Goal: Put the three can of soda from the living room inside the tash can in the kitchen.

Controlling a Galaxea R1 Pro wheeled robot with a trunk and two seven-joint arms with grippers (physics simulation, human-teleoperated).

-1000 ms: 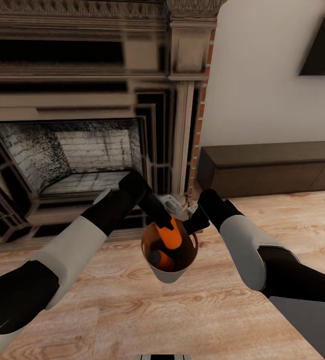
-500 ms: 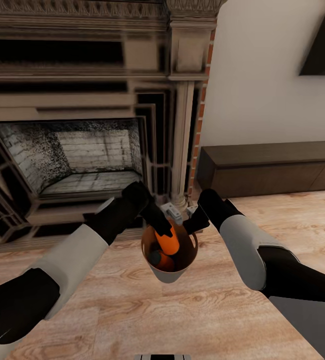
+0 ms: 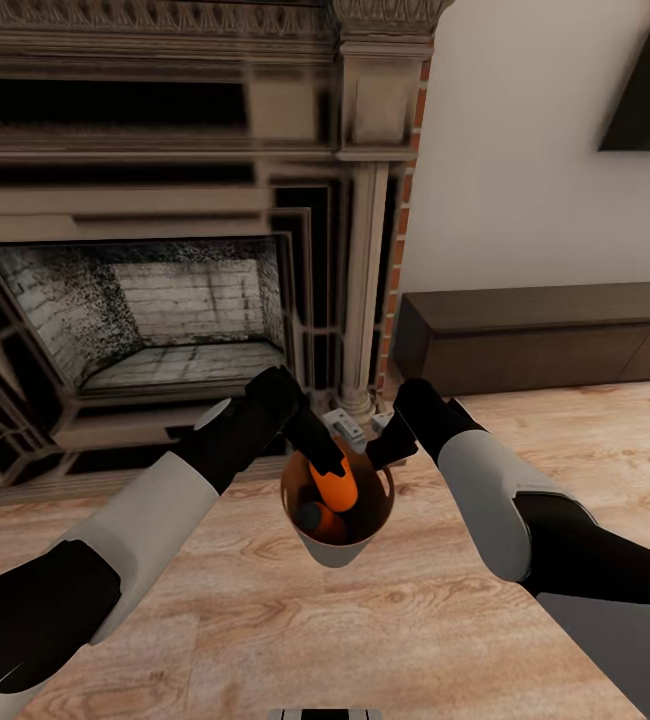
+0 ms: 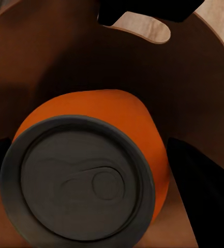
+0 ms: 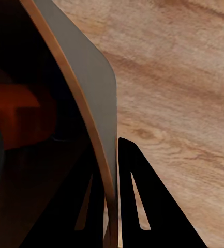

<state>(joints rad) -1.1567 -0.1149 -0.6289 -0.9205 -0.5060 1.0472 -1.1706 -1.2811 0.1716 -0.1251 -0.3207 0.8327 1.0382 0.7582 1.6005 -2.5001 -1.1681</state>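
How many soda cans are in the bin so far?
One orange can already lies at the bottom of the trash can. The left claw holds a second orange can inside the bin, not yet let go. The right claw grips the bin's rim above the wood floor. Left: drop this can, add a third one, then carry the bin to the kitchen.

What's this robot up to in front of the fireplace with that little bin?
It is collecting soda cans. The right gripper pinches the rim of the tash can and holds it above the wood floor. The left gripper grips an orange can and has it inside the bin's mouth, not yet let go. Another orange can already lies at the bottom. The fireplace is just behind.
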